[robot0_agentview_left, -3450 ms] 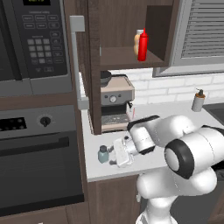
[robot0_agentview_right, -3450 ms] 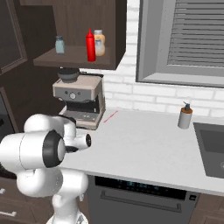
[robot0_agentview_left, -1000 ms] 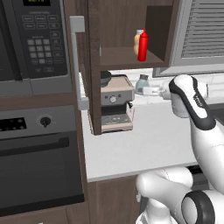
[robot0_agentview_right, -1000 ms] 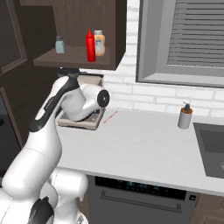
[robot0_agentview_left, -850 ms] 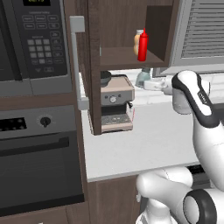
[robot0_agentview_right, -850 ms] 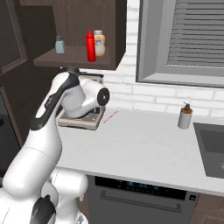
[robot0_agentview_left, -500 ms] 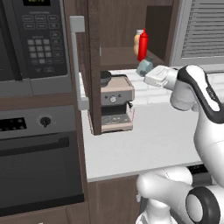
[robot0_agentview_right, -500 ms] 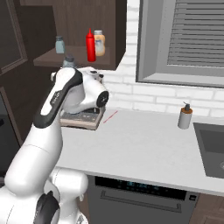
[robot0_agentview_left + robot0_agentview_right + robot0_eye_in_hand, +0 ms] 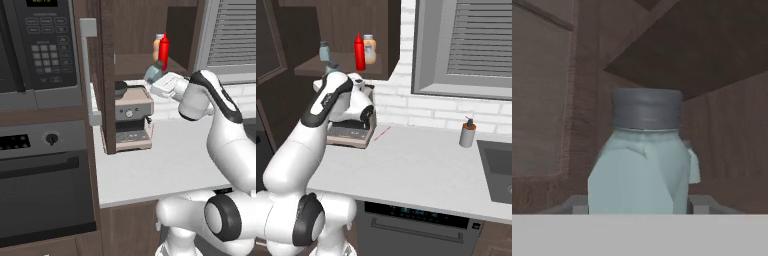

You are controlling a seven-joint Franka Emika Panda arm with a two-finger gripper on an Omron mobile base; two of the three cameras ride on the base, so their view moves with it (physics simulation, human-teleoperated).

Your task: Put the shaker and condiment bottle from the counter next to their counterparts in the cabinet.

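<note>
Shaker carried up toward cabinet shelf

Fingers [image 9: 159,79] clenched on the shaker [image 9: 153,73], held in the air just below and in front of the cabinet [image 9: 145,30] shelf edge, above the coffee machine [image 9: 132,115] on the desk [image 9: 421,170]. Best to lift clear of the shelf lip first, then push in level and set down beside the other grey shaker [image 9: 324,50] at the left of the shelf, well away from the condiment bottle [image 9: 359,51] and peach bottle [image 9: 369,48]. Long axis tilted in left base view, cap leaning up and right toward the cabinet; upright relative to the hand
</note>
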